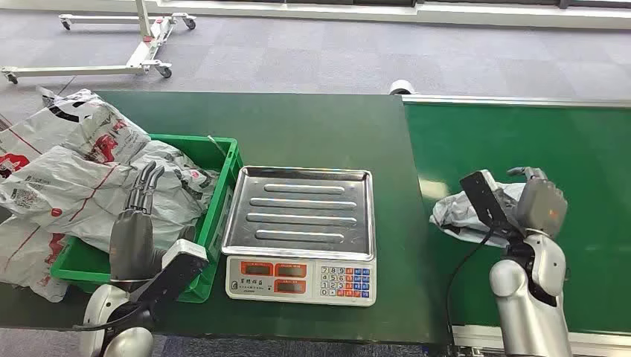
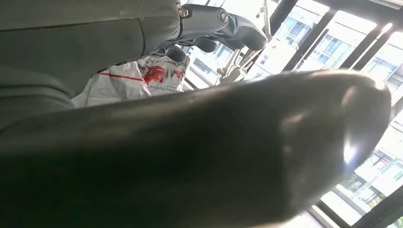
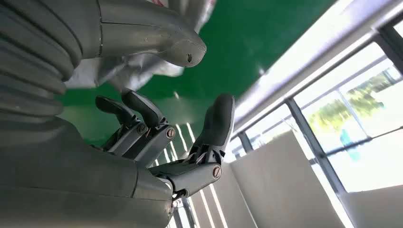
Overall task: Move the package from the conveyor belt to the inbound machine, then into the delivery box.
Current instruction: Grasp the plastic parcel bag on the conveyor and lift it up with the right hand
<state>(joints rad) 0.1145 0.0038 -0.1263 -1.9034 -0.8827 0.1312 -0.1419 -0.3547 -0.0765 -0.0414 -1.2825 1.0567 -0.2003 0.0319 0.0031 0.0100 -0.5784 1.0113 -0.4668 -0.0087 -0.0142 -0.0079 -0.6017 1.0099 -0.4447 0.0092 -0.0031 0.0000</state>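
green worktop [image 1: 312, 134] carries a scale [image 1: 301, 234] beside a green bin [image 1: 216, 223] of bagged parcels. on the conveyor belt [image 1: 521, 141] lies the grey package [image 1: 457, 216], the right hand [image 1: 537, 201] just over it, fingers apart, holding nothing. left hand [image 1: 138, 216] rests open over the bin.

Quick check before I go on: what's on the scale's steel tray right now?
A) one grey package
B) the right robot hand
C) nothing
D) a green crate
C: the steel tray shows only bare ribbed metal; the package lies on the conveyor belt by the right robot hand.
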